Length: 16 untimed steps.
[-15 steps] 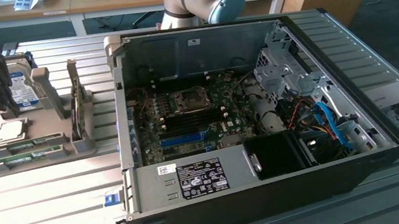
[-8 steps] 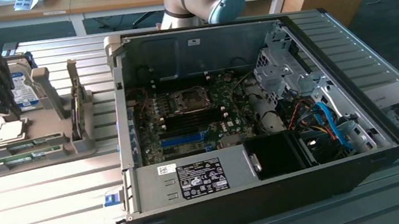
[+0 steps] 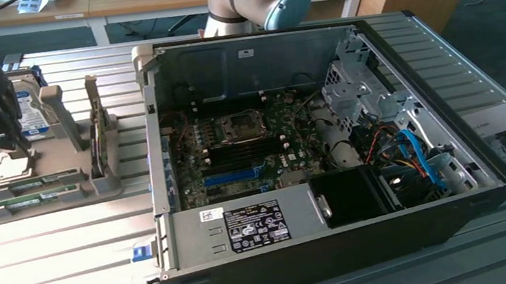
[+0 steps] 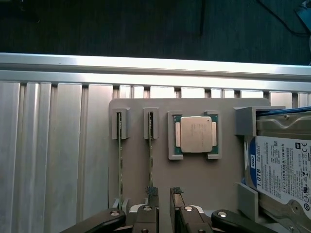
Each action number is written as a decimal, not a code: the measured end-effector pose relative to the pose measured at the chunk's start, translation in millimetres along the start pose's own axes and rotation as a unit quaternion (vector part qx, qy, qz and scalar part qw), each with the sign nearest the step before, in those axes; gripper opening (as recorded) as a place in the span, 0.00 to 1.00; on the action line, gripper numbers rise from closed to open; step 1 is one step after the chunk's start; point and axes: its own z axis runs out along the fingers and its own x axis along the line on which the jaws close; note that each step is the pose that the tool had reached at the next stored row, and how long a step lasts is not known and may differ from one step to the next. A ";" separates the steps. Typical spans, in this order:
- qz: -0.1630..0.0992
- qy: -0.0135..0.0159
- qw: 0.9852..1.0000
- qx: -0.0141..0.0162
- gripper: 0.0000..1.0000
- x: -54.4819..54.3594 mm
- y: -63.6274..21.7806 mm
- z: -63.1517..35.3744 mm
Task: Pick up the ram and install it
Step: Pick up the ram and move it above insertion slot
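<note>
Heads up, your gripper [image 4: 164, 191] is spread open with nothing pinched in it. It's hanging low over the grey tray [image 4: 194, 184] at the end of the table [image 4: 58, 160] on the exterior view's left.

The ram is in the tray, standing on edge in slotted holders along one tray edge. The inner ram stick [image 4: 150, 160] sits just beside the processor chip [image 4: 196, 134], and the outer ram stick [image 4: 120, 165] is one slot over toward the tray's edge.

Stuff that could bite you:
- From the wrist view, one fingertip [image 4: 152, 193] looks lined up right over the inner stick instead of straddling it. Drop straight down like that and you'd probably land on the board's top edge and bend it or tip it in the holder.
- The sticks are near each other, so open jaws could clip the outer one.
- The processor is close on the other side, so an offset grab could nudge it.
- The grab is at the stick's end, so it may tilt when lifted. A tilted stick would likely jam in the blue slots [image 3: 233, 176] down inside the PC case [image 3: 345, 247].

Count: two ram sticks, one processor, one hard drive [image 4: 284, 170] at the opposite tray edge, one case.
</note>
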 end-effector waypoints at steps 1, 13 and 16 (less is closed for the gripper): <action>0.000 0.000 1.000 0.000 0.24 0.0 0.0 0.9; 0.000 0.000 1.000 0.000 0.24 5.9 0.0 1.1; 0.000 0.000 1.000 0.000 0.24 9.8 -0.1 1.1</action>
